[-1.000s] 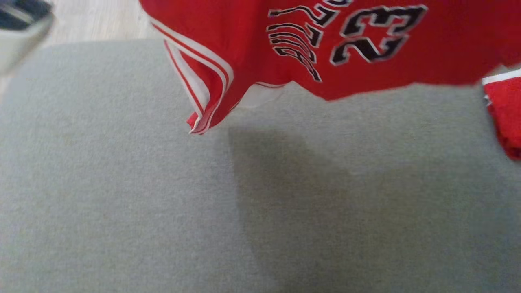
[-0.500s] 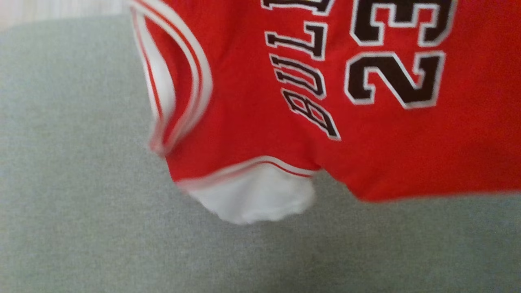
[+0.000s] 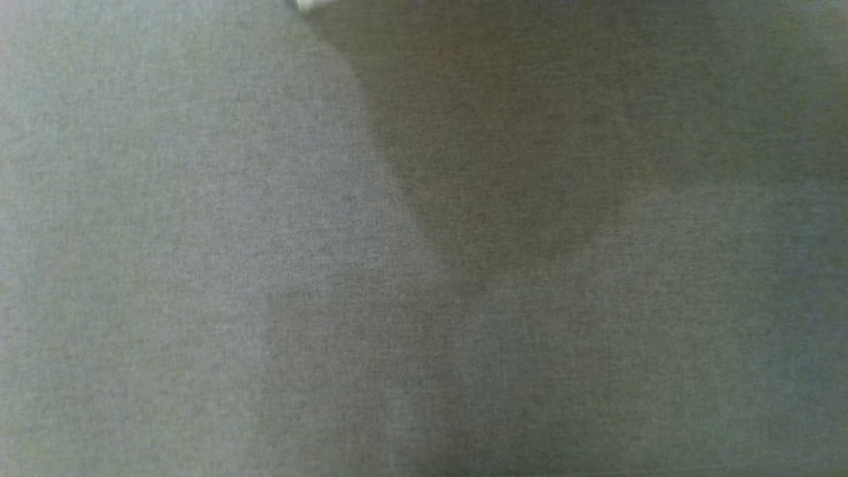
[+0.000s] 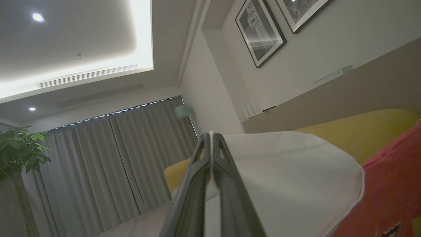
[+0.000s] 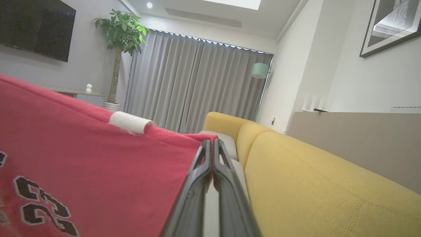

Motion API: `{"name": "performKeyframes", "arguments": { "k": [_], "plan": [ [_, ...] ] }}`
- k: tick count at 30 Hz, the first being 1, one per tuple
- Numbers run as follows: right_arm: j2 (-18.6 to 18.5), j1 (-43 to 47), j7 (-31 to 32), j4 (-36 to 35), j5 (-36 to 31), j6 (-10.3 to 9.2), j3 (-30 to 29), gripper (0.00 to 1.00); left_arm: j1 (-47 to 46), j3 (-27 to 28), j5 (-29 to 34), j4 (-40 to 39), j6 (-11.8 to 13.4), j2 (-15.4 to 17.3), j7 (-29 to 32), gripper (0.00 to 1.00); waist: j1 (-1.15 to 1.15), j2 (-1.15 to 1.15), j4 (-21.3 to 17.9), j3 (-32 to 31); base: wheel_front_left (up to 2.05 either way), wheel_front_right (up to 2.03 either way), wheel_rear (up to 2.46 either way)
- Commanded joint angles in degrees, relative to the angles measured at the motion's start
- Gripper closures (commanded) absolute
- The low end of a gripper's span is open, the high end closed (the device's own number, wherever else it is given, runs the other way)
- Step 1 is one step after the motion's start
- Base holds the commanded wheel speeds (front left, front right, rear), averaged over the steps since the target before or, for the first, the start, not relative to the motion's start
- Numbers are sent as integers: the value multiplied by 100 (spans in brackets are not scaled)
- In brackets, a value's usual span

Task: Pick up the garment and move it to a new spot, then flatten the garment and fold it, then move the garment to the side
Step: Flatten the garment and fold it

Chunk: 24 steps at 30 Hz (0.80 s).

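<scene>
Sofa [image 5: 312, 184], yellow, flanks the red jersey [image 5: 98, 164], held up between both arms over a grey cushion [image 3: 165, 265]. Soft, light, floppy cloth: corners likely give the surest hold. Left gripper [image 4: 210, 134] is clamped on its white edge, right gripper [image 5: 210, 141] on its red edge; wrist views show these grips, head view its shadow [image 3: 517, 165]

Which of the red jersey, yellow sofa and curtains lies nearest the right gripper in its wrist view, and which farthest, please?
1. Red jersey, pinched in the right gripper, leftward.
2. Yellow sofa, alongside on the right.
3. Curtains, far ahead at the room's end.
</scene>
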Motion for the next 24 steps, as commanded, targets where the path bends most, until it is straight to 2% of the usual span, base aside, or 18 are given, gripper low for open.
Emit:
{"name": "performKeyframes", "arguments": {
  "k": [1,6,12,17,24],
  "plan": [
    [-161,-10,-54,-77,66,37,21,100,-29,34,-103,-234,7,329,-39,100,-1,0,50,121,0,0,0],
    [-292,239,-152,26,111,37,192,100,577,-209,-306,-642,6,614,-64,100,-1,0,105,283,0,0,0],
    [-504,1109,-249,126,306,37,276,100,2072,-59,-281,-1506,5,888,-68,100,-1,0,208,285,0,0,0],
    [-676,2317,-384,-71,532,37,-61,100,3650,24,-199,-2226,29,1046,-69,100,-1,0,238,6,0,0,0],
    [-588,4485,-179,-979,574,37,-773,100,5720,-179,-53,-2964,396,1483,-69,100,-1,0,133,-425,0,0,0]
  ]
}}
